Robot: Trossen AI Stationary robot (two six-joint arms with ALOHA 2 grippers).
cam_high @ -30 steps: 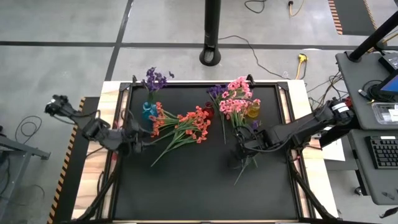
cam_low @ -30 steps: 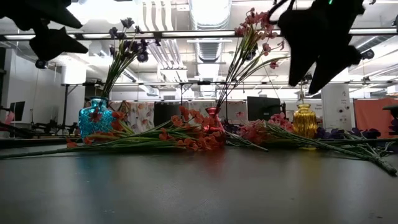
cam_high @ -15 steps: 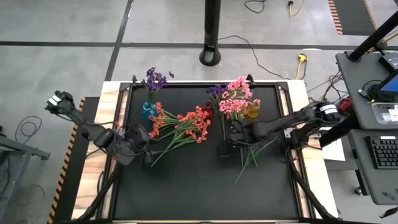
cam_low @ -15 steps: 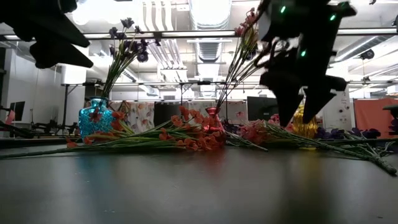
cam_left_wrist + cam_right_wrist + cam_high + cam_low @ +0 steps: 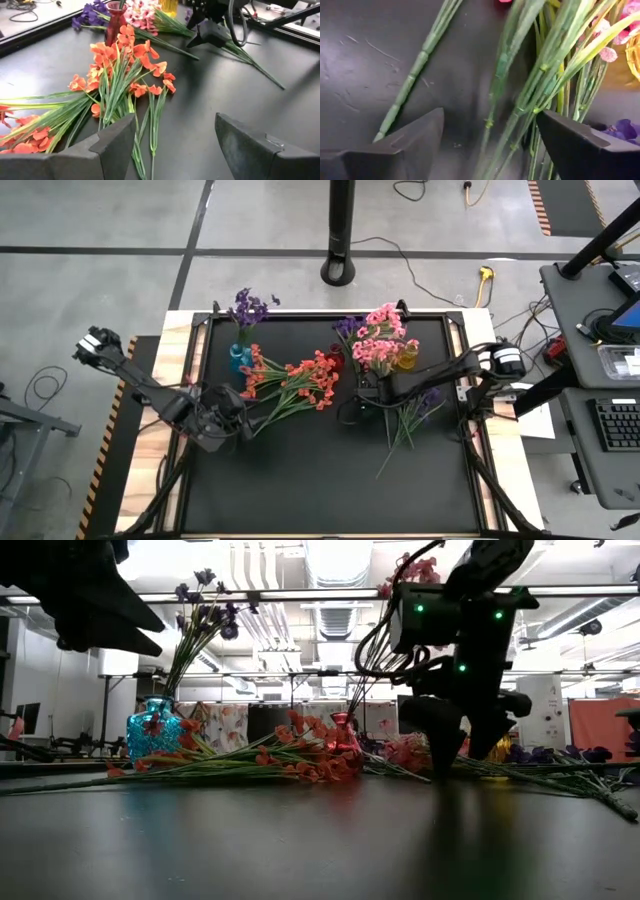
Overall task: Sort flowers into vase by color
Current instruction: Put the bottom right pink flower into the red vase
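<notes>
Orange-red sprays (image 5: 295,380) lie on the black mat, blossoms toward the red vase (image 5: 335,360), and they show ahead in the left wrist view (image 5: 120,65). Pink sprays (image 5: 375,350) and purple sprays (image 5: 350,328) lie by the yellow vase (image 5: 405,358), their green stems (image 5: 400,420) fanned toward the near edge. The blue vase (image 5: 240,358) holds purple flowers. My left gripper (image 5: 225,425) hovers open near the orange stems' ends (image 5: 175,117). My right gripper (image 5: 365,395) is open and low on the mat, with green stems (image 5: 530,85) running between its fingers (image 5: 490,114).
The three vases stand in a row toward the far side of the mat. Loose stems (image 5: 590,790) reach toward the near right. The near half of the mat (image 5: 320,490) is bare. Wooden borders and cables frame the table.
My right gripper has swung toward the table's left and far side and come down from high above the mat until its fingertips sit at the pink and purple stems. My left gripper has shifted slightly right and nearer. The flowers have stayed in place.
</notes>
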